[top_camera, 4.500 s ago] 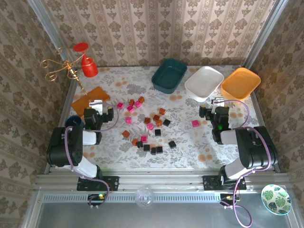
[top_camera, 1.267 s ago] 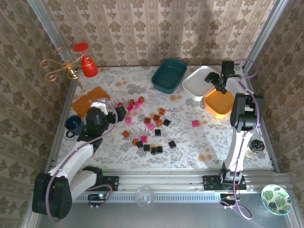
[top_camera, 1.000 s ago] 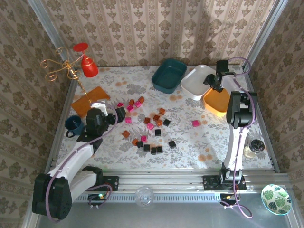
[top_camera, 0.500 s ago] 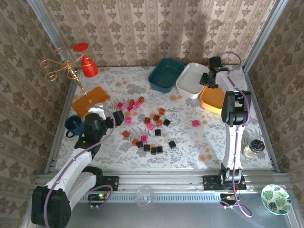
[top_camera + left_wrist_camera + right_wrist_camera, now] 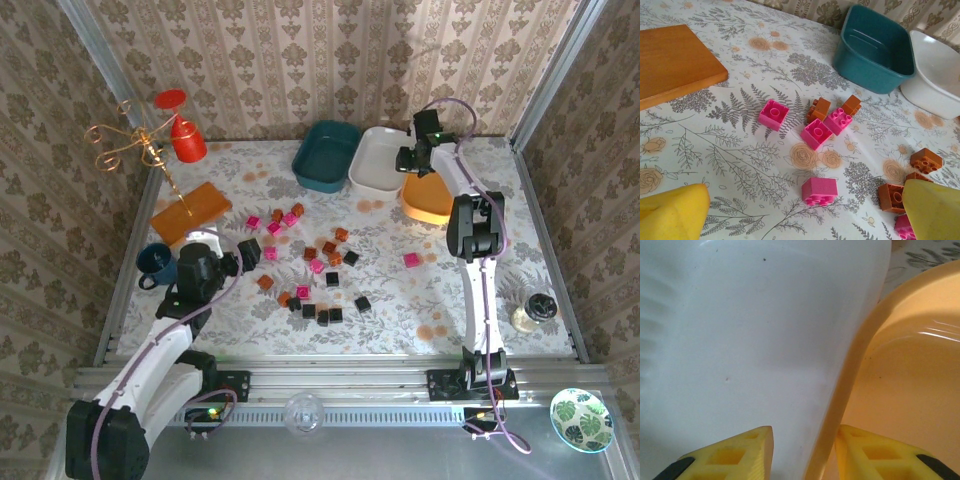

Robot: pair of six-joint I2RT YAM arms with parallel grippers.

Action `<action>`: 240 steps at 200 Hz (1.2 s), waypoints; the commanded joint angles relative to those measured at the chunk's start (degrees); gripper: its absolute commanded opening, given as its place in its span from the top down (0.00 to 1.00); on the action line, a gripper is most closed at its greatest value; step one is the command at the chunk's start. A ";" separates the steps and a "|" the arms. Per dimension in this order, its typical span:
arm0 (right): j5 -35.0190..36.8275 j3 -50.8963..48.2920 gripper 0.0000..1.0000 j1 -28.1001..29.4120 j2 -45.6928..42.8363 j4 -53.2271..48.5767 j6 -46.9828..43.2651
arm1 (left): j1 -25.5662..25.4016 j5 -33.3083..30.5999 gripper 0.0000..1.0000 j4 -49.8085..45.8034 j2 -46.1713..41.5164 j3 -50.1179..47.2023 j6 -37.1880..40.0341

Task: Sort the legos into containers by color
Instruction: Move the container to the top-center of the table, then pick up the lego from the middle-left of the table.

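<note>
**Top view.** The legos [image 5: 317, 266] are tiny blocky bricks in pink, black and reddish-brown. They lie scattered loose on the floral table [image 5: 400, 300], left of centre.
- Three shallow rounded trays stand along the far side. The teal tray [image 5: 325, 157] is leftmost, with the white tray [image 5: 375, 165] hard against its right. The orange tray [image 5: 428, 205] is right again and a little nearer, partly under the arm.
- The right arm stretches long from its base at the near edge to the far side, wrist turned left. The right gripper [image 5: 412, 160] sits where the white and orange trays meet.
- The left arm angles out from the near left. The left gripper [image 5: 232, 248] is well above the table at the left fringe of the bricks, with a dark mug [image 5: 155, 262] just to its left. An orange slab [image 5: 190, 212] lies farther off.

**Left wrist view.** The yellow fingers [image 5: 675, 215] gape wide at the bottom corners and hold nothing.
- Four pink bricks lie ahead, only one with studs up. Brown bricks sit among them and off to the right.
- The teal and white trays are beyond, and the slab is at far left.

**Right wrist view.** The fingers [image 5: 735, 455] stand astride the two trays, one inside the white tray and the other inside the orange tray.
- The two tray walls touch each other in the narrow gap between the fingers.
- The jaws are drawn close. The view is too near the lens to tell whether the pads actually bite the walls.
</note>
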 commanded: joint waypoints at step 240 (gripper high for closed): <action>5.65 -66.80 0.19 8.82 -60.16 30.71 3.11 | 4.59 3.53 0.22 -20.80 60.68 46.40 13.07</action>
